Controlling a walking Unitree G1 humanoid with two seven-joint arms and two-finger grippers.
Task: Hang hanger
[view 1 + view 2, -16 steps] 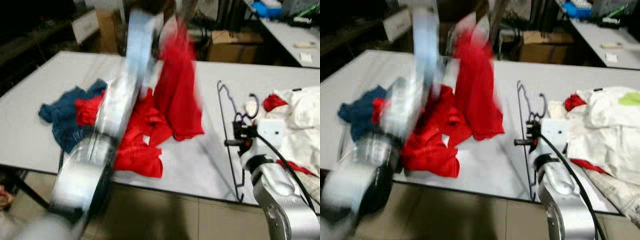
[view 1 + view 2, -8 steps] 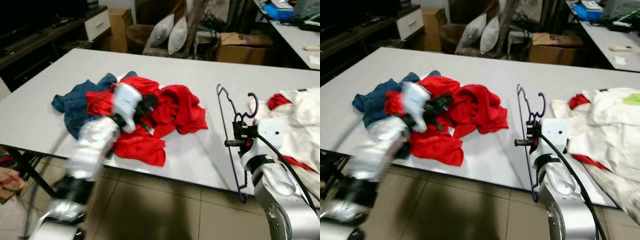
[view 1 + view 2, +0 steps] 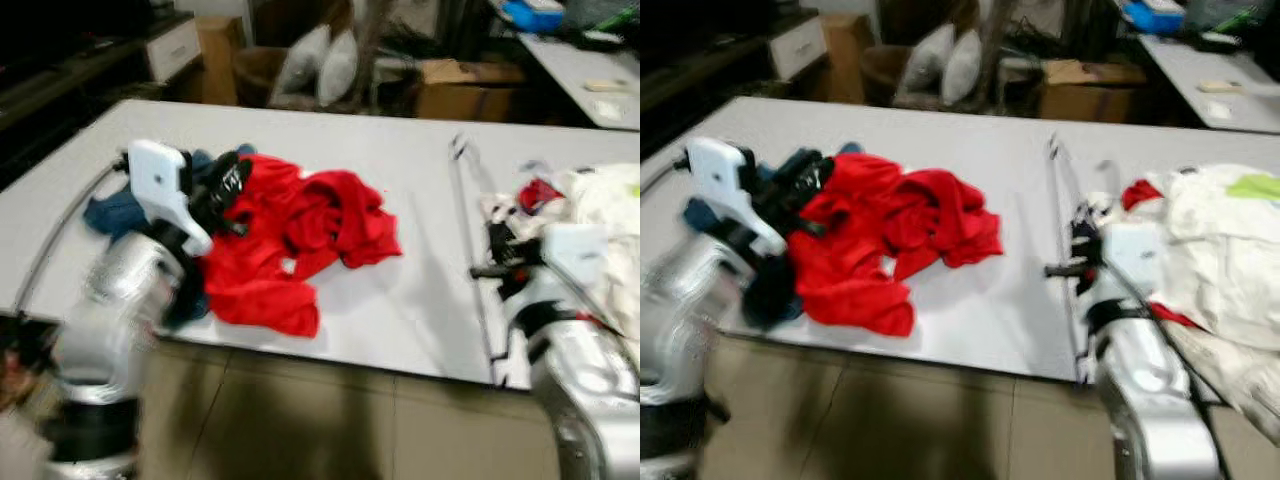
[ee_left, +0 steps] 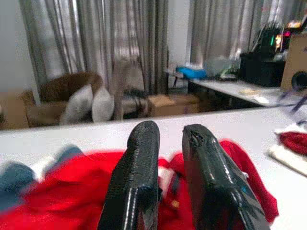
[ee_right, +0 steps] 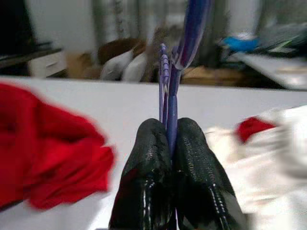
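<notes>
The right gripper [image 5: 169, 143] is clamped on a thin purple wire hanger [image 5: 169, 103], its two black fingers [image 5: 148, 163] pressed together with the wire pinched between them. In the head views that gripper [image 3: 1077, 262] sits over the near right part of the white table [image 3: 1010, 180], and the hanger [image 3: 470, 235] runs as a long thin line from the table's near edge away toward the far side, standing on edge rather than lying flat. Motion blur smears the wire, so its hook cannot be made out clearly there.

Just right of the gripper lies a heap of white clothing [image 3: 1215, 250] with a small red piece [image 3: 1140, 193] tucked at its far-left edge and a patch of light green [image 3: 1252, 185] on top; the heap is cut off by the frame edge.

The left gripper [image 4: 165, 158] has its fingers a narrow gap apart and holds nothing. It hovers at the left side of a crumpled red garment [image 3: 290, 235] that lies mid-table, well apart from the hanger. A blue denim item [image 3: 115, 212] lies partly hidden behind the left arm's white wrist block [image 3: 165, 190].

Beyond the table stand two grey cushions [image 3: 320, 65] on a brown seat, cardboard boxes [image 3: 470, 88] and a second table [image 3: 585, 70] at the far right. No writing is legible; both head views are blurred.
</notes>
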